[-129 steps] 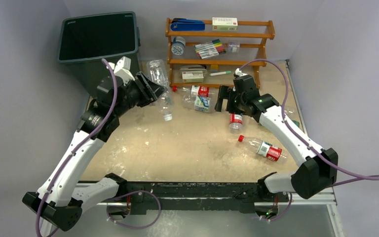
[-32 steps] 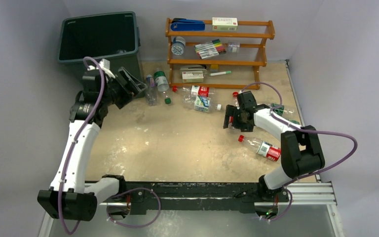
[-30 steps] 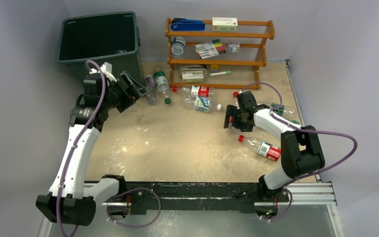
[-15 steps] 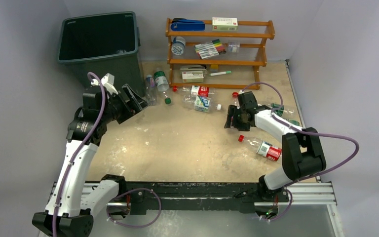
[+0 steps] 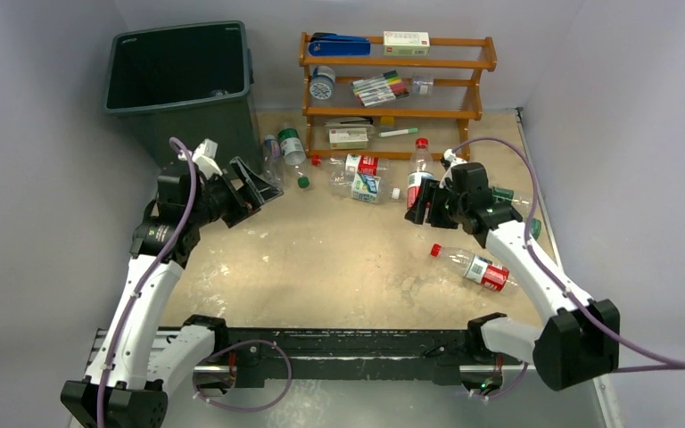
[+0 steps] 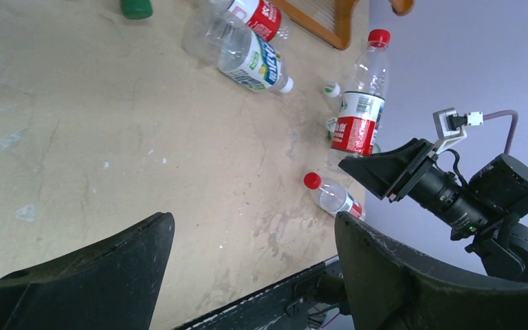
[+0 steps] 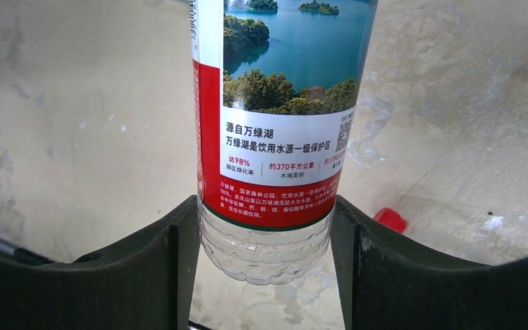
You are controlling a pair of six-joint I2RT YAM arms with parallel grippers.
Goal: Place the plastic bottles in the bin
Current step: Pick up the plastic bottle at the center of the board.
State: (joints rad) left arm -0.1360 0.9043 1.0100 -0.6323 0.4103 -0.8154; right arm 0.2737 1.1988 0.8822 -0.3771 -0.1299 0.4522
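Note:
My right gripper (image 5: 416, 203) (image 7: 265, 256) is shut on the lower end of a clear red-labelled bottle (image 5: 419, 174) (image 7: 275, 137), held upright above the table; the same bottle (image 6: 357, 113) shows in the left wrist view. My left gripper (image 5: 254, 185) (image 6: 254, 261) stands open and empty over bare table, in front of the dark bin (image 5: 198, 132). Two bottles (image 5: 281, 153) lie beside the bin. Two more (image 5: 362, 176) (image 6: 246, 53) lie mid-table. A red-capped bottle (image 5: 474, 267) (image 6: 328, 194) lies under the right arm.
An orange wooden rack (image 5: 486, 55) with marker pens, small boxes and a stapler stands at the back. One bottle near the bin has a green cap. Walls close in the left, back and right sides.
The right gripper closed on the red-labelled bottle and lifted it upright off the table. The left arm drew back from the bin toward the near side, its jaws open.

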